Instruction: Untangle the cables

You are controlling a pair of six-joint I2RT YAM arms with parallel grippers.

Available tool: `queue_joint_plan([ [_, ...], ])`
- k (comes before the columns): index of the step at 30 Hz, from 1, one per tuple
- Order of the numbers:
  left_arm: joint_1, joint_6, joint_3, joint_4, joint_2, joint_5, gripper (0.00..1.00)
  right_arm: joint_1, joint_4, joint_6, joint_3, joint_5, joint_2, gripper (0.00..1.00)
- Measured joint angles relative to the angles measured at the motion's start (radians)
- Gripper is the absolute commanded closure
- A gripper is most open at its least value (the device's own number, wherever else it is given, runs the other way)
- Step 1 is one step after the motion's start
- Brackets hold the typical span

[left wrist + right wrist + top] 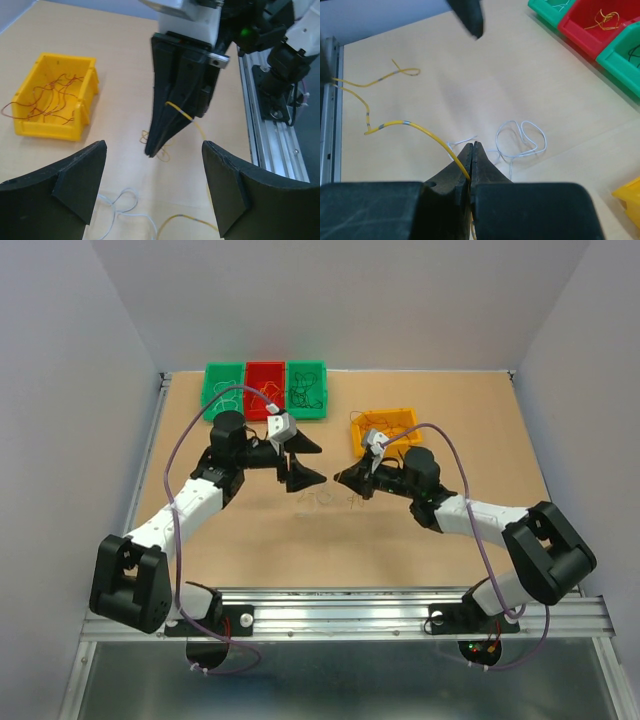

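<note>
Thin yellow wire point(420, 126) with grey bands pinched in the tight-closed right hand point(473, 150), looped white wire point(521, 132) lay on the matte tan surface point(420, 40) at its two o'clock, left hand point(322, 462) gaped wide, empty

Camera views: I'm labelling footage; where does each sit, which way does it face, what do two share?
Top external: above and behind the bases, looking down across the tan table; both arms show, left pincer open, right pincer shut.
Left wrist: on the left arm, facing the right pincer and the yellow plastic bin; its two black fingers show.
Right wrist: on the right arm, facing the red plastic bin; its own shut fingers show.
Shared: both wrist views show the thin yellow wire the right pincer pinches.
</note>
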Motion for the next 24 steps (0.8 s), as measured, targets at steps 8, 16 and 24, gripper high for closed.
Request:
queue_joint_plan([
  [8, -0.139, 0.121, -0.043, -0.055, -0.055, -0.047, 0.12, 0.004, -0.035, -0.023, 0.033, 0.063, 0.011, 0.99],
  [16, -0.206, 0.196, -0.042, -0.106, -0.043, -0.244, 0.36, 0.007, -0.042, -0.018, 0.039, 0.092, 0.011, 0.99],
  [24, -0.204, 0.192, -0.039, -0.105, 0.002, -0.427, 0.68, 0.007, -0.040, -0.015, 0.039, 0.093, -0.037, 0.99],
])
